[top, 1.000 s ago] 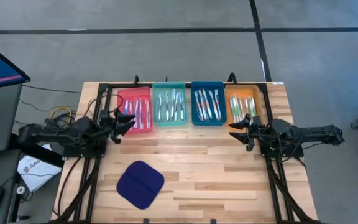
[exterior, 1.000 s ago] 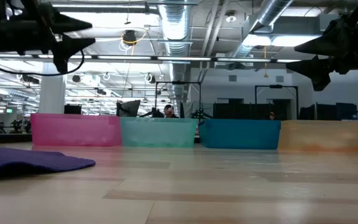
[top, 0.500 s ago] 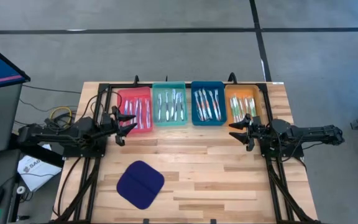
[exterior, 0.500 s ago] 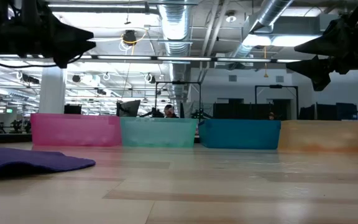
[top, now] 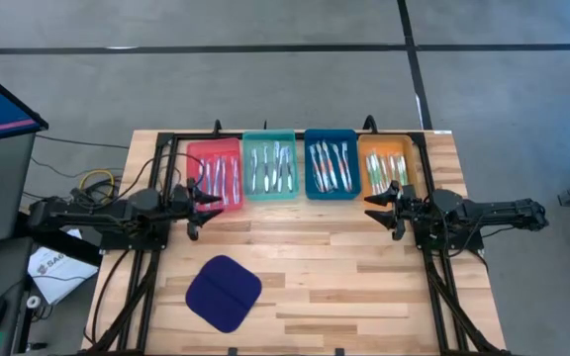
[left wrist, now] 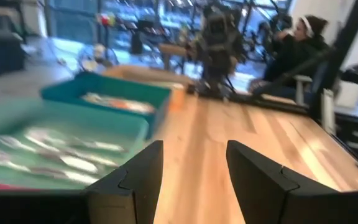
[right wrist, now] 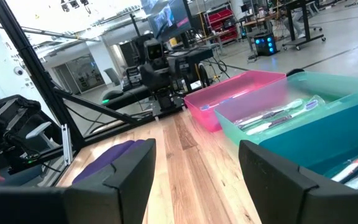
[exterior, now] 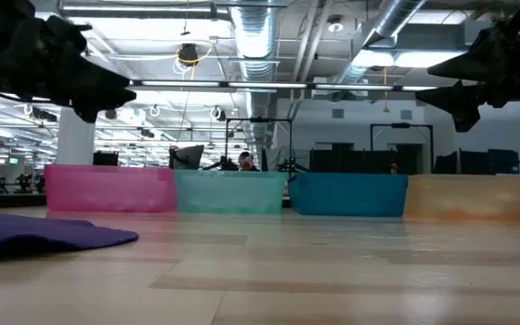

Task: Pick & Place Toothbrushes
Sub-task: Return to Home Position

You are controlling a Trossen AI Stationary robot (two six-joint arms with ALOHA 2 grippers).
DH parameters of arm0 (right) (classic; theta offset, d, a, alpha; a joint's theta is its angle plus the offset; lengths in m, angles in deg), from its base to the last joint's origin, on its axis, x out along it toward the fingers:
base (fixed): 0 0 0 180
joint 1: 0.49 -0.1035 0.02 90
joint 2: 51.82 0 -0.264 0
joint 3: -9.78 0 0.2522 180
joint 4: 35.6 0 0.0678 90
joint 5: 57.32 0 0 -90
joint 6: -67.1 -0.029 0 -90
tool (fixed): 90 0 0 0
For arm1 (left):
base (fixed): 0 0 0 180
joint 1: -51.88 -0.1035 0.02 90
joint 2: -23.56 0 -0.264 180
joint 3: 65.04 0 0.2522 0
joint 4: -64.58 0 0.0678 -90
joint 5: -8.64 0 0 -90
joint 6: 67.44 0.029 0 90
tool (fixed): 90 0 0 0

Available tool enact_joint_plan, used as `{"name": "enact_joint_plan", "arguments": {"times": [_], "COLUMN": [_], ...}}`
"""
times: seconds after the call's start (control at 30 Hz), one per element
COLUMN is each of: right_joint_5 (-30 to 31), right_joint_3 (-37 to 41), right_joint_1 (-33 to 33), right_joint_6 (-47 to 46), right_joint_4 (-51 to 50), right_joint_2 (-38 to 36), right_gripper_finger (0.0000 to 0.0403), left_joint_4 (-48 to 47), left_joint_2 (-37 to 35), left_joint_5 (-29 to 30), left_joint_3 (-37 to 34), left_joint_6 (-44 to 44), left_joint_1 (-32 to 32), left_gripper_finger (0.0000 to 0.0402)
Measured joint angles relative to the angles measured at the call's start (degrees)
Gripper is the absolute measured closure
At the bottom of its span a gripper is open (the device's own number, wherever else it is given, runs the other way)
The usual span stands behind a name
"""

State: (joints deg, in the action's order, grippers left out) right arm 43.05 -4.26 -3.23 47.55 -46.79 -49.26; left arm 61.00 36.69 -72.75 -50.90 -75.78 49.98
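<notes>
On the wooden table (top: 344,287), the red tray (top: 198,158), teal tray (top: 268,136), blue tray (top: 331,136) and orange tray (top: 389,144) stand in a row and hold the toothbrushes (top: 273,170). The left gripper (top: 206,210) hovers at the red tray's near edge and the right gripper (top: 372,210) at the orange tray's, both partly open and empty.

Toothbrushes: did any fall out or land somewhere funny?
Nothing stands out. The toothbrushes all lie inside the four trays, none on the table. The pad lies alone on the wood. The left tool and right tool hang open and empty by the trays.
</notes>
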Motion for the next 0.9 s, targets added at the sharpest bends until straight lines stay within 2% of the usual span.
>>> {"name": "enact_joint_plan", "arguments": {"times": [0.47,0.9], "right_joint_5": [-0.02,-0.02], "right_joint_3": [0.0,0.0], "right_joint_1": [0.0,0.0], "right_joint_6": [0.01,0.0], "right_joint_4": [0.01,0.02], "right_joint_2": [0.02,0.02], "right_gripper_finger": [0.0178,0.0178], "left_joint_4": [-8.55,-8.49], "left_joint_2": [0.74,1.29], "left_joint_5": [-13.17,-13.06], "left_joint_3": [-0.02,-0.02], "left_joint_6": [-4.41,-4.39], "left_joint_1": [0.34,0.93], "left_gripper_finger": [0.0229,0.0229]}}
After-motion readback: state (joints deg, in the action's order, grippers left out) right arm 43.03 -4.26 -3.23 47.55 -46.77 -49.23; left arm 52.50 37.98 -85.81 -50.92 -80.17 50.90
